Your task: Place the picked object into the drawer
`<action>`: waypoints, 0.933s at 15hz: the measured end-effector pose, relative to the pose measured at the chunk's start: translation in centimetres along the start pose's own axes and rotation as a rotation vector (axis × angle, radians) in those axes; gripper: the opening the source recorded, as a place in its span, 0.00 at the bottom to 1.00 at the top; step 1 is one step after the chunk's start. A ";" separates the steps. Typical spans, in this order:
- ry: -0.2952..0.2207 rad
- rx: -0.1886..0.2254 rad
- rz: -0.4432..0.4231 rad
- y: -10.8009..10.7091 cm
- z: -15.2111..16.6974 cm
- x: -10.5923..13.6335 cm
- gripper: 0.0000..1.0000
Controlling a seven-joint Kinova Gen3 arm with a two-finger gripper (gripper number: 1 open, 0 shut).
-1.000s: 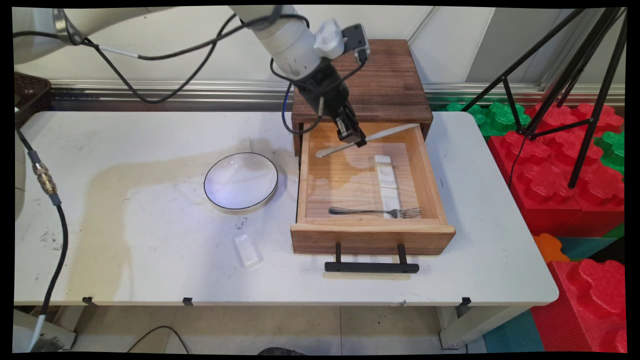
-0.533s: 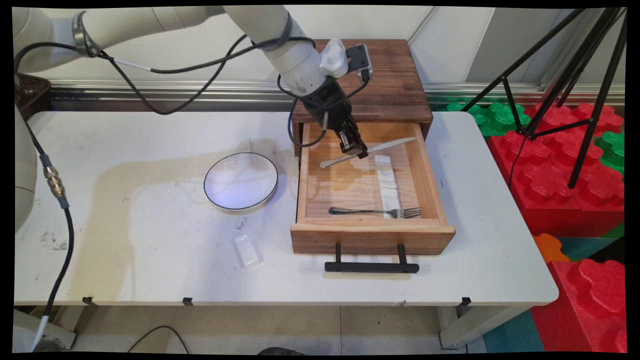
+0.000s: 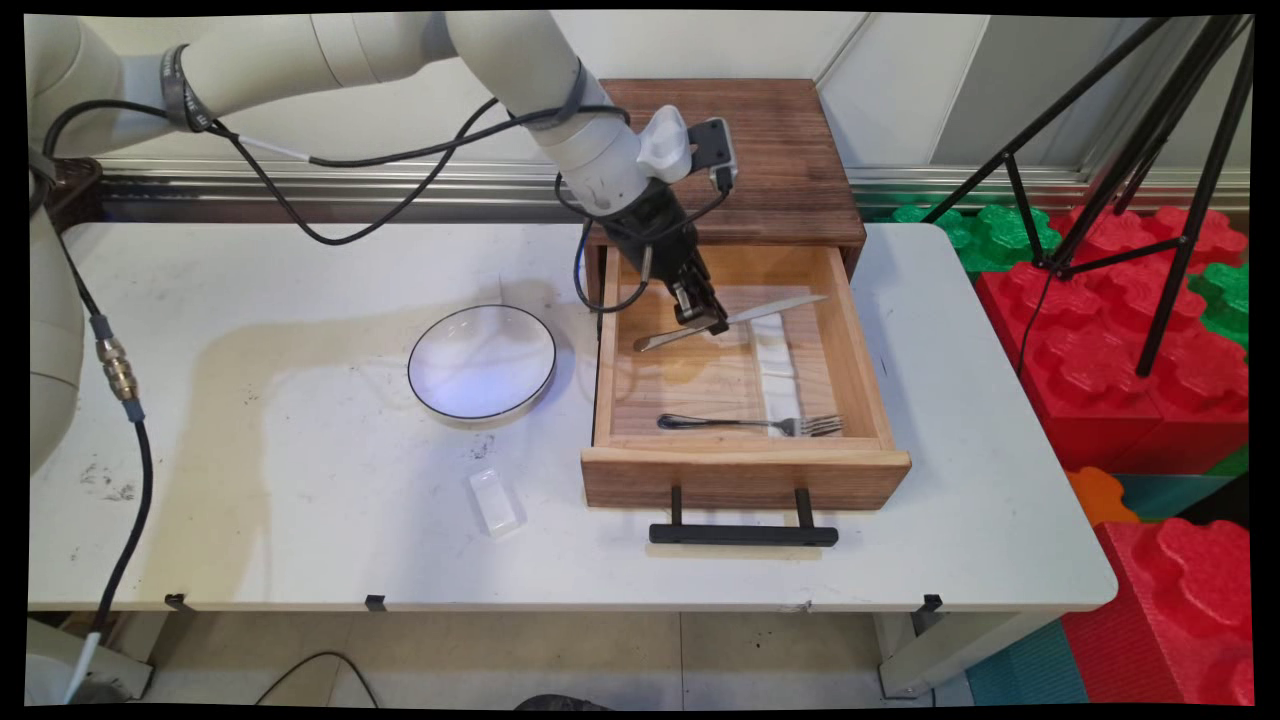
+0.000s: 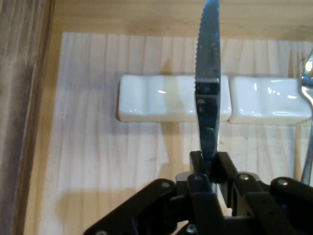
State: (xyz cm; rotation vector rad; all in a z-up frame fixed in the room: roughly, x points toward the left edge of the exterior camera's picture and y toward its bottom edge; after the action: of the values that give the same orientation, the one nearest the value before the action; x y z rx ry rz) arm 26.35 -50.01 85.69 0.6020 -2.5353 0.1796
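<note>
My black gripper [image 3: 707, 322] is shut on a steel table knife [image 3: 735, 319] and holds it level inside the open wooden drawer [image 3: 742, 470]. In the hand view the gripper [image 4: 210, 164] clamps the knife [image 4: 208, 73], whose serrated blade runs up over a white cutlery rest [image 4: 156, 98]. A second white rest [image 4: 266, 100] lies beside the first. In the main view the rests [image 3: 775, 360] form a white strip on the drawer floor. A fork [image 3: 750, 424] lies near the drawer's front, its neck across the strip.
The drawer belongs to a dark wooden cabinet [image 3: 760, 170] at the table's back. A white plate with a dark rim [image 3: 482, 362] sits left of the drawer. A small clear plastic block [image 3: 496, 502] lies near the front. A black tripod [image 3: 1130, 150] and red foam blocks [image 3: 1130, 370] stand at the right.
The gripper has come down with the knife, from above the drawer's back edge to lower inside the drawer, over the white rests. The fork, plate and block have stayed put.
</note>
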 end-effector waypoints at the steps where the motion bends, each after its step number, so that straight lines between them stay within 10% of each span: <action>1: -0.002 -0.001 0.000 0.0 0.2 -0.1 0.00; 14: -0.014 0.000 -0.003 -0.7 2.4 -0.8 0.00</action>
State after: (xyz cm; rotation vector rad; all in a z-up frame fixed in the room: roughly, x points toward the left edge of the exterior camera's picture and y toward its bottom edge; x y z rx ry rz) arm 26.17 -50.86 83.20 0.6094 -2.5475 0.1743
